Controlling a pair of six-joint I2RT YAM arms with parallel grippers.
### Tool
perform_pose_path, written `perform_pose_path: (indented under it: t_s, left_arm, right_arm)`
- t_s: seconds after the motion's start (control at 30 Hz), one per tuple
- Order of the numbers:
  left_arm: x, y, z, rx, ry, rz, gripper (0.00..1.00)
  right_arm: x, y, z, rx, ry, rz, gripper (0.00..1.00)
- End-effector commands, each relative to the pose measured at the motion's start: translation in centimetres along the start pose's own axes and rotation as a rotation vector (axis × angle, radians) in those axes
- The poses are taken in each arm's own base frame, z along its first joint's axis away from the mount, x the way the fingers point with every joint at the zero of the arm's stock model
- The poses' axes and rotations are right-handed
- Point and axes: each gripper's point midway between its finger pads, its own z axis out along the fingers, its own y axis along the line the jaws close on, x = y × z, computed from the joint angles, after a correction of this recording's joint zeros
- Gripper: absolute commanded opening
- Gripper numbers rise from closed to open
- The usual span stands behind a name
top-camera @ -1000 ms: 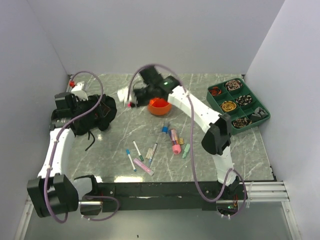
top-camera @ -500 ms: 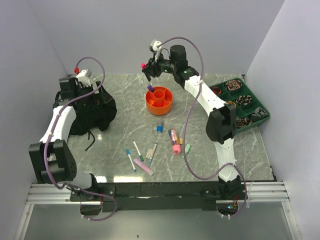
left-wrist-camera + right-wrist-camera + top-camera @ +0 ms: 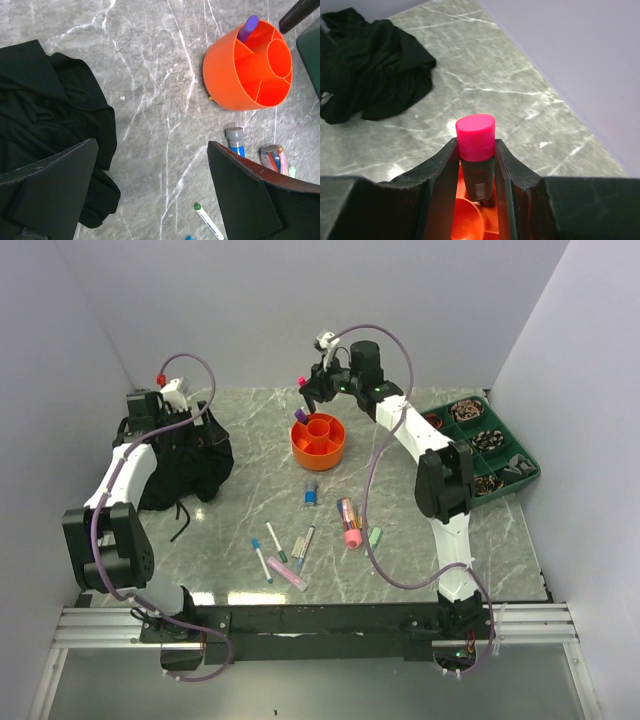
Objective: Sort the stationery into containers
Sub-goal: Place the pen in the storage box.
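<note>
**Reader:** Where is the marker the robot is working with?

**Describer:** The right gripper (image 3: 476, 150) has both fingers clamped on the dark barrel of a pink-capped marker (image 3: 476, 131). The cap pokes out past the fingertips. From overhead, the right arm stretches to the far side of the marble table (image 3: 230, 530). The marker hangs near the back rim of the round orange holder (image 3: 319, 440).

**Reader:** Is it lined up with a slot?

**Describer:** Hard to say. The wrist camera shows only a sliver of orange beneath the marker, so I cannot tell which compartment lies below. A purple marker (image 3: 248, 27) already leans in a ring section at the holder's back-left.

**Reader:** What would make the drop go well?

**Describer:** My judgement is to centre the lower end over one ring section, clear of the dividers, with the barrel close to vertical. Then lower it until that end is below the rim, and only then part the fingers. Letting go from high up risks a bounce off the rim.

**Reader:** And the other arm?

**Describer:** The left gripper (image 3: 151, 165) has its fingers wide apart and holds nothing. It hangs above the edge of a black cloth (image 3: 45, 100). Several loose pens (image 3: 285, 555) lie toward the table's front, well apart from the holder.
</note>
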Motion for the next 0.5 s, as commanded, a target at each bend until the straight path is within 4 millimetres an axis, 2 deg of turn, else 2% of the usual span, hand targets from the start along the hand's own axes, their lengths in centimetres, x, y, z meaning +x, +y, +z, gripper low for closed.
perform_pose_path:
  t_s: [0.0, 0.27, 0.47]
  left_arm:
    - [-2.3, -1.3, 0.3, 0.031, -0.049, 0.068, 0.99]
    - [-1.9, -1.9, 1.0, 0.034, -0.029, 0.085, 1.0]
    - [-1.8, -1.9, 0.9, 0.027, -0.027, 0.093, 1.0]
  right_arm:
    - [1.3, -1.6, 0.4, 0.027, -0.004, -0.01, 0.0]
    - [4.8, -1.8, 0.8, 0.024, 0.057, 0.029, 0.0]
    - [6.4, -1.7, 0.6, 0.027, 0.088, 0.04, 0.04]
